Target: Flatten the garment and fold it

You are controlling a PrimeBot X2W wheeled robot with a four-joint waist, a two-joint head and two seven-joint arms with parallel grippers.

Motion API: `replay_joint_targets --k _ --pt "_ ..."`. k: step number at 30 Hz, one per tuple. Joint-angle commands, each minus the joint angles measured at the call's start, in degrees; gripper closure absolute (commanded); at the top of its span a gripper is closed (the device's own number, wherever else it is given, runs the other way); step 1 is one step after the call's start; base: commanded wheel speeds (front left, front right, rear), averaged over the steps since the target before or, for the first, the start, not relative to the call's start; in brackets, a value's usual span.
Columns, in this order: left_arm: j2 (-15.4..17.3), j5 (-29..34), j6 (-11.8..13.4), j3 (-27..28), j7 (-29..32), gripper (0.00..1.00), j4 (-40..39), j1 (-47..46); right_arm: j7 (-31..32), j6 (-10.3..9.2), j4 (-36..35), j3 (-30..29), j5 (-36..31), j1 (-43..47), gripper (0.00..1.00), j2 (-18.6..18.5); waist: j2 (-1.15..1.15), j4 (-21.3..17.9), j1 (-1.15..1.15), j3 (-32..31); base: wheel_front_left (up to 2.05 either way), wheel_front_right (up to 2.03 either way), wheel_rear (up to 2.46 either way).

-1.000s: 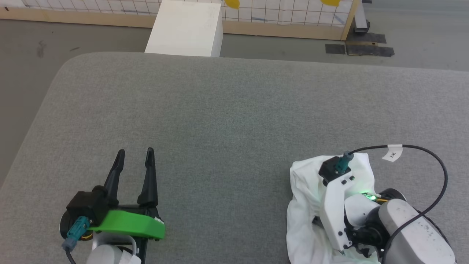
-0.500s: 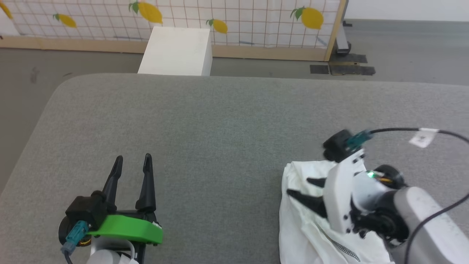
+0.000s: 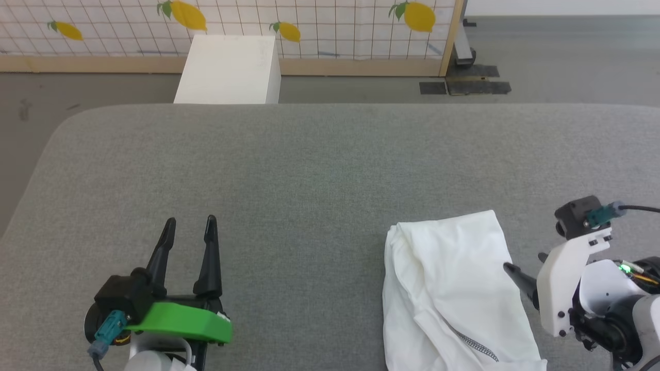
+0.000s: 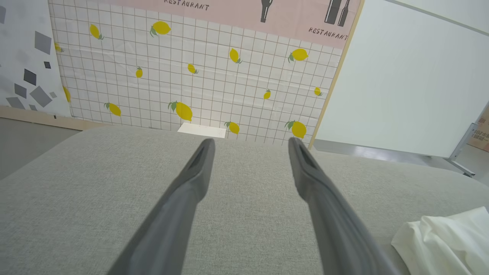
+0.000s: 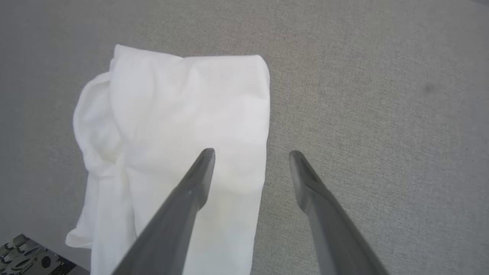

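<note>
Looking at a big grey fabric-covered counter (image 3: pixel 309 165), rounded at the far corners. Behind it, a plain white box (image 3: pixel 229 69) on grey floor (image 3: pixel 567 62) — right up against a wood-framed white grid panel printed with lemons (image 3: pixel 330 20). Couple of dark mats (image 3: pixel 464 86) by the panel's post. Higher up, a pink "RESTAURANT" banner (image 4: pixel 237 9) — blank white wall (image 4: pixel 401 84) beside it.

Your right end effector (image 3: pixel 523 260) has let go of the shirt (image 3: pixel 454 278), jaws now apart, and drawn back toward the right edge of the tabletop (image 3: pixel 330 165).
</note>
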Motion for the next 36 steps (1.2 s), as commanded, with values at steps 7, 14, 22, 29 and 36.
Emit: replay_joint_targets --k 7,14,22,29,36 --pt "-0.12 -0.26 -0.39 -0.71 -0.21 0.0 -0.01 -2.02 2.64 -0.09 4.09 -0.97 -5.25 1.75 0.0 3.73 0.54 1.45 0.0 3.68 0.0 0.0 0.0" --pt "-0.27 -0.34 -0.39 -1.31 -0.21 0.0 0.03 -3.23 3.2 -0.09 8.5 0.84 -7.43 1.62 0.0 5.22 0.54 2.67 0.0 5.81 0.0 0.0 0.0" --pt "-0.43 -0.59 -0.39 -1.63 -0.21 0.0 0.48 -4.09 3.67 -0.09 13.22 3.98 -6.5 1.69 0.0 6.44 0.54 3.48 0.0 6.7 0.0 0.0 0.0" --pt "-0.52 -0.76 -0.39 -1.7 -0.21 0.0 0.87 -4.1 3.59 -0.09 13.82 5.53 -3.78 0.73 1.0 5.88 0.54 3.56 0.0 6.03 0.0 0.0 0.0" --pt "-0.57 -0.83 -0.39 -1.78 -0.21 0.0 0.81 -3.43 3.49 -0.09 9.0 10.55 -2.3 -2.66 1.0 0.62 0.54 1.25 0.0 4.44 0.0 0.0 0.0"
